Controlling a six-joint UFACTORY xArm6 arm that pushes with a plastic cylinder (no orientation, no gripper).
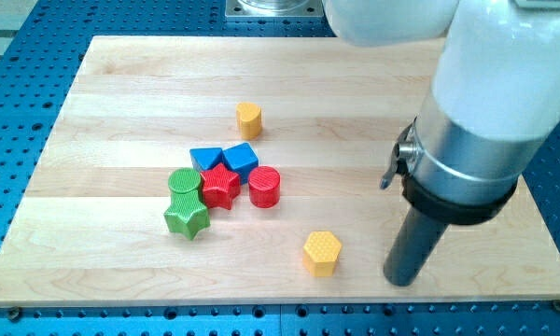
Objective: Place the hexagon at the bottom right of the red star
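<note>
A yellow hexagon block [322,253] lies near the board's bottom edge, right of centre. The red star [220,186] sits in a cluster at the board's middle left. My tip [403,280] rests on the board to the right of the hexagon, about a block's width from it and not touching it. The hexagon lies below and to the right of the red star, well apart from it.
Around the red star: a red cylinder [264,187] on its right, a blue triangle [205,157] and a blue block [240,158] above, a green cylinder [183,182] and a green star [187,217] on its left. A yellow block [249,119] stands farther up. The wooden board [112,103] lies on a blue perforated table.
</note>
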